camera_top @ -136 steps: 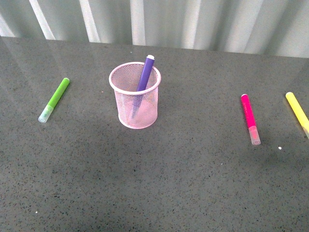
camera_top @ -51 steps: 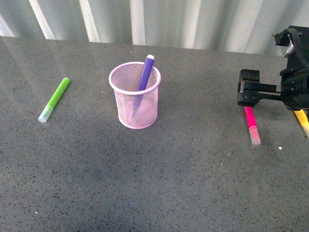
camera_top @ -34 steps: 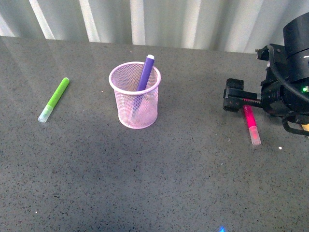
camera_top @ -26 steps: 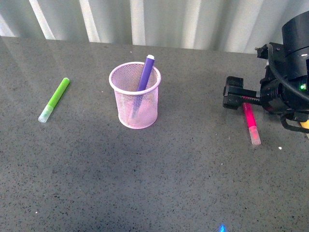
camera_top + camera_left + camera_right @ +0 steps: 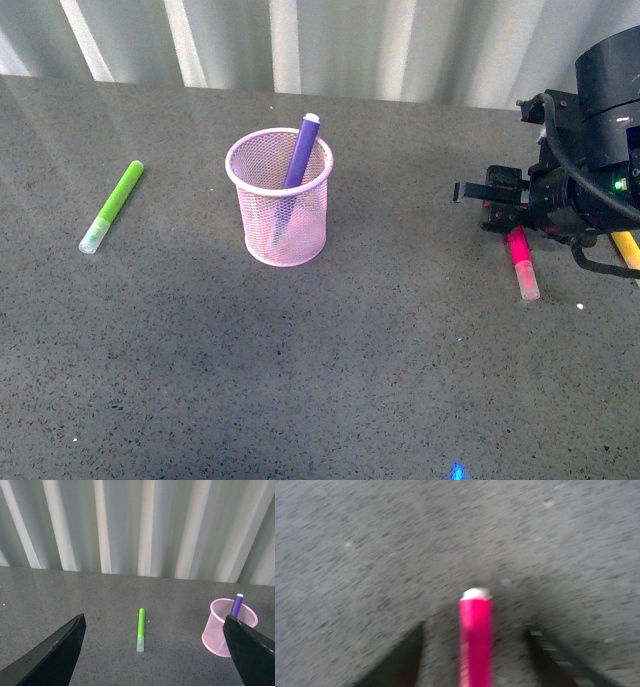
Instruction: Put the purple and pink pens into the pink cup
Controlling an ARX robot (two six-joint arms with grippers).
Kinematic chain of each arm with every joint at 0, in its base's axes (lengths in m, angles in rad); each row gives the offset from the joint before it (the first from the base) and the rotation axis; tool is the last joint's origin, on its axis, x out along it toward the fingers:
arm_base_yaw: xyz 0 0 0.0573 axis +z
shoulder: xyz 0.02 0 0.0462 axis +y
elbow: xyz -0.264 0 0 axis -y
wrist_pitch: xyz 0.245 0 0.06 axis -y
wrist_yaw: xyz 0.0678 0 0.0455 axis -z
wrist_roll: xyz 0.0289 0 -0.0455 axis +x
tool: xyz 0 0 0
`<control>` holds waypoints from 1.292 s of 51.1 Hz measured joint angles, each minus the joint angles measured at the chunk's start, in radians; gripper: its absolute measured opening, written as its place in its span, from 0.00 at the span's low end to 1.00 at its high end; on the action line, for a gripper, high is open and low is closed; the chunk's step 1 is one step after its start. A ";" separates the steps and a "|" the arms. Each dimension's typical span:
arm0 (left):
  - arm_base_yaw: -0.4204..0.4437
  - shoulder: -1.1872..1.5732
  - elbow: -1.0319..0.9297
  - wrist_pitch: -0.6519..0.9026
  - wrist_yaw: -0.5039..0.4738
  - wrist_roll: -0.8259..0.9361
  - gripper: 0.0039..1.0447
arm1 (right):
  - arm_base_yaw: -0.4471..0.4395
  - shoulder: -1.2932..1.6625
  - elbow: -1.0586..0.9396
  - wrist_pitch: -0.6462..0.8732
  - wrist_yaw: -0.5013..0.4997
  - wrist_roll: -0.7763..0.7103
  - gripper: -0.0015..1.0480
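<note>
Now the right hand (image 5: 497, 205) is brought down from the right edge over the far end of the pink pen (image 5: 521, 262). Its fingers are spread, and the pen lies between them on the surface (image 5: 380, 380), not yet gripped. The purple pen (image 5: 299, 150) is already leaned inside the pink cup (image 5: 300, 235). The left hand (image 5: 153, 626) is held open, well away. A green marker (image 5: 112, 205) and a yellow marker (image 5: 625, 245) lie aside, and no obstacle is seen between pen and cup.
</note>
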 joint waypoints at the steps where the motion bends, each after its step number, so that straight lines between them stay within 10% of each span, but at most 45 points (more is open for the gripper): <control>1: 0.000 0.000 0.000 0.000 0.000 0.000 0.94 | 0.000 0.000 -0.002 0.002 0.000 0.000 0.35; 9: 0.000 0.000 0.000 0.000 0.000 0.000 0.94 | 0.000 -0.008 -0.030 0.070 0.019 -0.014 0.12; 37: 0.000 0.000 0.000 0.000 0.000 0.000 0.94 | 0.157 -0.246 -0.133 0.624 -0.080 -0.175 0.11; 66: 0.000 0.000 0.000 0.000 0.000 0.000 0.94 | 0.395 -0.085 0.031 0.695 -0.094 -0.209 0.11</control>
